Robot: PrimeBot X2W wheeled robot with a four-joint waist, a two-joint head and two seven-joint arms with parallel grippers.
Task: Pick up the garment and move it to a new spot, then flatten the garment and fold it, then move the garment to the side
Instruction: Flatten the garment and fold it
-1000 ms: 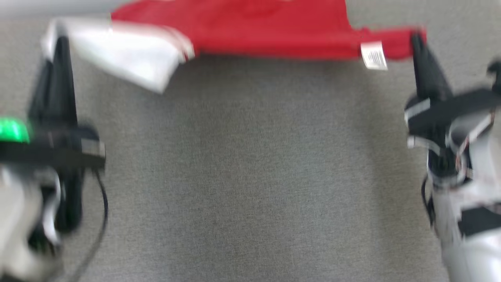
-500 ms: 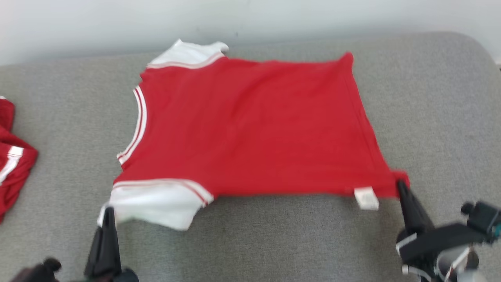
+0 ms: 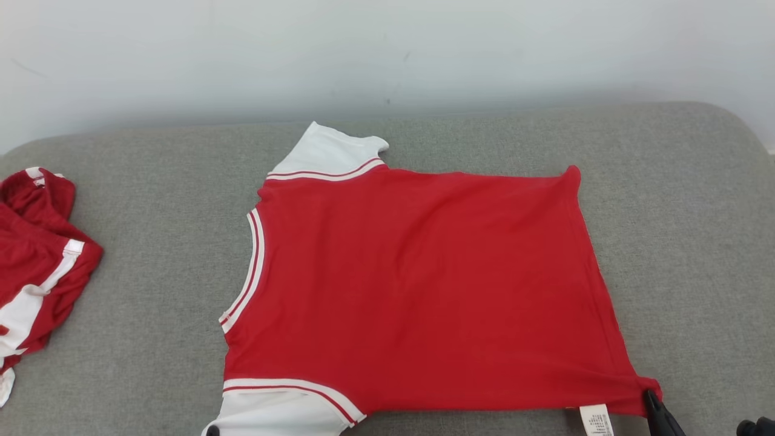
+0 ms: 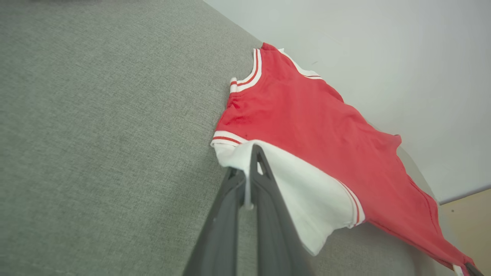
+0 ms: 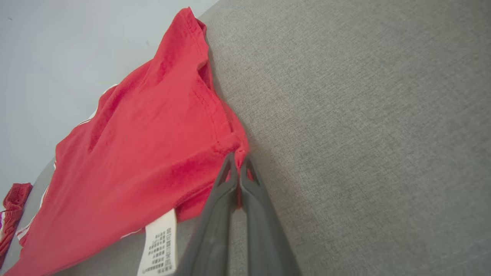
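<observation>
The left gripper (image 4: 245,161) is clamped on the edge of the white near sleeve (image 4: 291,184), a fold of white cloth pinched between its dark fingers, and the right gripper (image 5: 238,159) is closed tight on the near hem corner (image 5: 239,151), with red cloth caught between its tips. In the head view the tip of the left gripper (image 3: 212,431) and the tip of the right gripper (image 3: 657,412) show at the bottom edge. The grey upholstered cushion (image 3: 121,339) runs the whole width in front of a pale wall (image 3: 387,54), and its far right corner is rounded. The red T-shirt (image 3: 412,284) lies spread on the middle of it, its long axis running left to right: the neckline (image 3: 245,272) faces the robot's left and the hem (image 3: 596,266) faces its right. One white sleeve points toward the wall, the far sleeve (image 3: 330,154), and the other toward the robot. The near side is pulled taut between the two grips, and faint wrinkles cross the body. Bare cushion lies to the right of the hem and in a narrower strip behind the shirt. To the left, a band of bare cushion separates the neckline from a crumpled red-and-white garment (image 3: 36,254) at the left edge. A white care label (image 3: 596,419) hangs from the near edge just beside the right gripper.
</observation>
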